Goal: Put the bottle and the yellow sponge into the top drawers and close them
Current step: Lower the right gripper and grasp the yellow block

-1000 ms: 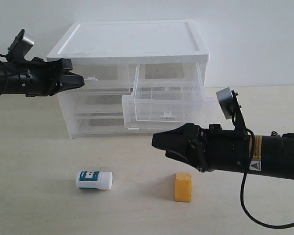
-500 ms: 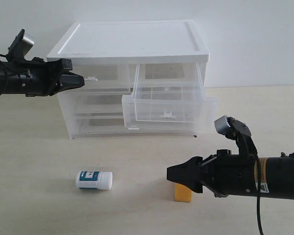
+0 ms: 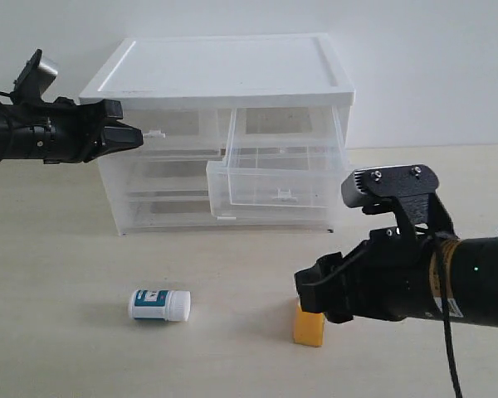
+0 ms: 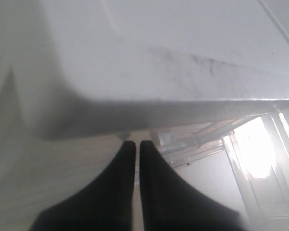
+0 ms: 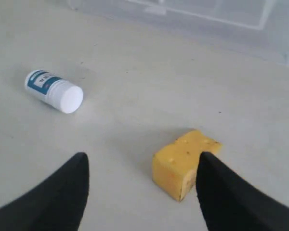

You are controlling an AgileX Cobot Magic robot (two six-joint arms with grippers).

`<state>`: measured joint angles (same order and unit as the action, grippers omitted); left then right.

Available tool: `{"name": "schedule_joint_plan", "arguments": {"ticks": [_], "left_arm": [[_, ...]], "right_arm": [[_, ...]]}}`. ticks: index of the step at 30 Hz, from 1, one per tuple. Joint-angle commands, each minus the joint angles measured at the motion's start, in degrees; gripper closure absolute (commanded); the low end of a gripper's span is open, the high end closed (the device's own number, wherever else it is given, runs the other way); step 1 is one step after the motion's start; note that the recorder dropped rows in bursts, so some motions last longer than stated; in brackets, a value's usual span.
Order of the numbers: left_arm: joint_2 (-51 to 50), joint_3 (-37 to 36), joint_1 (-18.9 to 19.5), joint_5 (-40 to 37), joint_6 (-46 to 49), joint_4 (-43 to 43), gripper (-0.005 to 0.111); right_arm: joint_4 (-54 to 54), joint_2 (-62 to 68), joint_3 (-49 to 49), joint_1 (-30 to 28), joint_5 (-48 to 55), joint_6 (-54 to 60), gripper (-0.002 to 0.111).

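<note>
Honestly, nothing really legible here. The only print is the teal-blue and white label on the bottle, which lies on its side on the counter. There are some white marks on the teal part, and the right wrist view shows the bottle a bit closer, but they're too small and blurry to read as letters or numbers.

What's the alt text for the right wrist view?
Open right claw with the yellow sponge showing between its fingers, close to one. The bottle lies on its side on the table, apart from both.
</note>
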<state>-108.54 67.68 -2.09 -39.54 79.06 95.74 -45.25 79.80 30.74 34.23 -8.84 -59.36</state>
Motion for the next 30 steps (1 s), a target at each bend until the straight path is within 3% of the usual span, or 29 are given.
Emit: {"name": "schedule_joint_plan", "arguments": {"ticks": [1, 26, 30], "left_arm": [[-0.1, 1.0, 0.2, 3.5, 0.6, 2.5, 0.103], [-0.1, 1.0, 0.2, 2.5, -0.3, 1.9, 0.103], [-0.1, 1.0, 0.2, 2.5, -0.3, 1.8, 0.103]], "right_arm": [[6.0, 2.3, 0.3, 1.8, 2.0, -0.1, 0.050], [8.9, 22.4, 10.0, 2.3, 5.3, 0.9, 0.050], [8.9, 22.6, 11.0, 2.3, 8.1, 2.0, 0.065]]}}
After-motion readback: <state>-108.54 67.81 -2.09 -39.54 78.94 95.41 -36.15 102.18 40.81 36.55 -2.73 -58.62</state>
